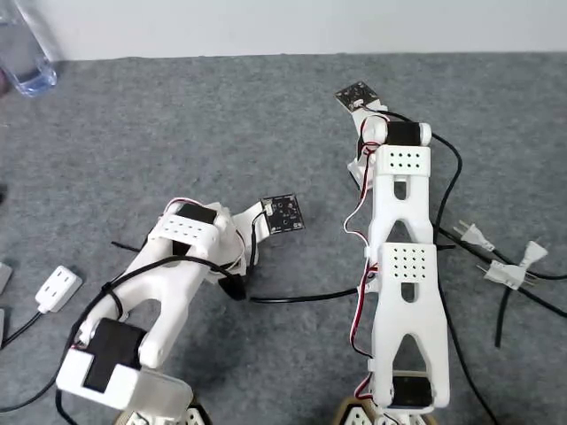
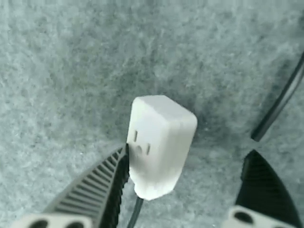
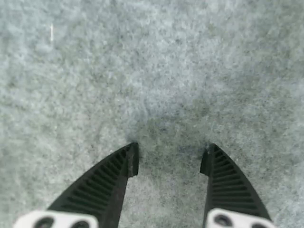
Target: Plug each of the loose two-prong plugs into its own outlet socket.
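A white outlet socket (image 2: pixel 159 142) stands between the fingers of the left gripper (image 2: pixel 189 156), its two slots turned toward the wrist camera and a dark cord leaving one end. One ribbed finger (image 2: pixel 111 178) touches its side and the other stands well apart, so the fingers are spread and not clamped on it. A black cable (image 2: pixel 280 97) lies near it on the grey mat (image 1: pixel 177 133)

In the high view a second outlet socket (image 1: pixel 58 288) lies close to the mat's left edge, left of the left arm. Two loose plugs lie near the right edge, right of the right arm: one plug (image 1: pixel 476 235) with its prongs pointing toward that arm, and just beside it the other plug (image 1: pixel 518 267), both on black cords.

The right gripper (image 3: pixel 168 164) hangs over bare mat, fingers apart with only mat between them.

That makes two sockets and two plugs. White slivers (image 1: pixel 3 276) at the left edge are cut off, so I cannot tell what they are. One clear bottle (image 1: pixel 22 53) stands at the far left corner. The far stretch of mat lies open from the bottle to the right edge, while a black cable crosses the gap between the arms
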Robot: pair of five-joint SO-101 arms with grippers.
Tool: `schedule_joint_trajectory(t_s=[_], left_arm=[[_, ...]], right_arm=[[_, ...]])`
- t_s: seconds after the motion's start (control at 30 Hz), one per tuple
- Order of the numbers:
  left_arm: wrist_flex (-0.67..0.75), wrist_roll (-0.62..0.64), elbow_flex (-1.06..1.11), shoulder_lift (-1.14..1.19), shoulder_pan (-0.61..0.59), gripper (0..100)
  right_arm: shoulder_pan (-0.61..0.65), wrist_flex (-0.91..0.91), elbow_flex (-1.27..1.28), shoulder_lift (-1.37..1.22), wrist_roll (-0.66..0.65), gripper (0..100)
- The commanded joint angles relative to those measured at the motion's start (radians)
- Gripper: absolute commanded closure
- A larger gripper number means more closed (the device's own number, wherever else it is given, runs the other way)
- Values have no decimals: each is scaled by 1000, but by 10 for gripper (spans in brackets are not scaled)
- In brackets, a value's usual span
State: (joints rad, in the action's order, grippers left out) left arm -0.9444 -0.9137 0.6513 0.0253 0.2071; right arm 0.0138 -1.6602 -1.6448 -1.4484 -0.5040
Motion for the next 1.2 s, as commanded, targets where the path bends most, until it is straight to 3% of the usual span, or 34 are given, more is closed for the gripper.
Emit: schedule_joint_trajectory(t_s=[0.0, 0.53, 0.7, 0.93, 1.17], left_arm=[[-14, 6, -27, 2, -5, 644], [35, 5, -136, 9, -37, 644], [78, 3, -171, 106, -69, 644], [-44, 6, -397, 278, -97, 644], [-49, 6, -447, 292, -91, 644]], right_arm=[[-25, 25, -31, -2, -8, 775], [-25, 25, -31, -2, -8, 775], [-25, 24, -31, -2, -8, 775], [-25, 24, -31, -2, -8, 775], [-24, 25, -31, -2, -9, 775]])
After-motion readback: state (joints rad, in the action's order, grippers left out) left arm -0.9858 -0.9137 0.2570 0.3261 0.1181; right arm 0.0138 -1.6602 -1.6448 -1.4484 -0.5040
